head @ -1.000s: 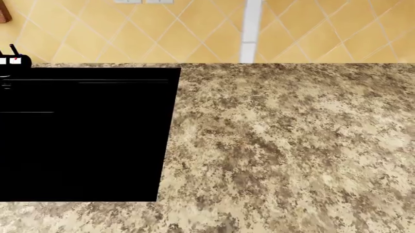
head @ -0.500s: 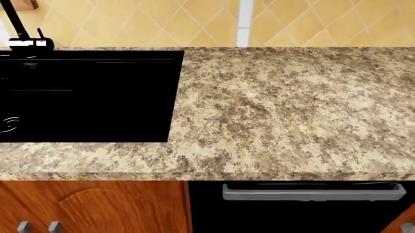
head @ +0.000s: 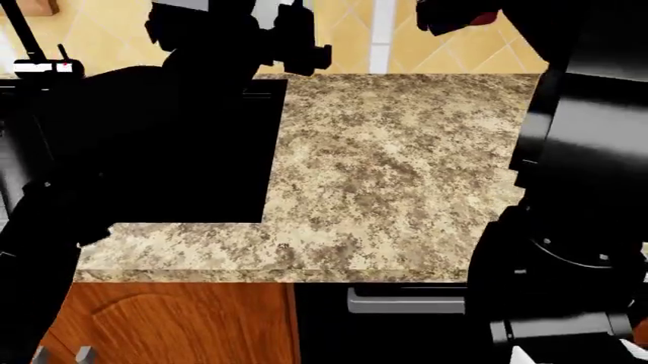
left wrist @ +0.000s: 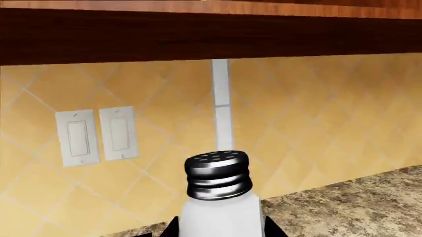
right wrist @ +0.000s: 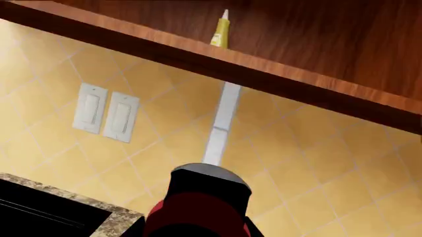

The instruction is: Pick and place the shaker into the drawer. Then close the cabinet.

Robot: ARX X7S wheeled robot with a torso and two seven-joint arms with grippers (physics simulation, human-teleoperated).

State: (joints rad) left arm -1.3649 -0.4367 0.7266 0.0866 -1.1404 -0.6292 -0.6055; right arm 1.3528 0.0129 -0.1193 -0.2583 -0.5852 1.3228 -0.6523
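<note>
The shaker, a white body under a chrome perforated cap, stands upright between the black fingers of my left gripper, which is shut on it. In the head view the left gripper is raised near the tiled back wall, above the counter's far edge. My right gripper is shut on a red and dark bottle with a grey cap, and shows at the top right in the head view. A cabinet door is in view below the counter.
A speckled granite counter runs ahead, with a black sink and faucet at left. Below its front edge are an arched wooden door and a grey bar handle. Wall switches and an upper shelf lie ahead.
The head view moved back from the counter, bringing its front edge into view. Both black arms have since risen into that view, covering the sink and the right side.
</note>
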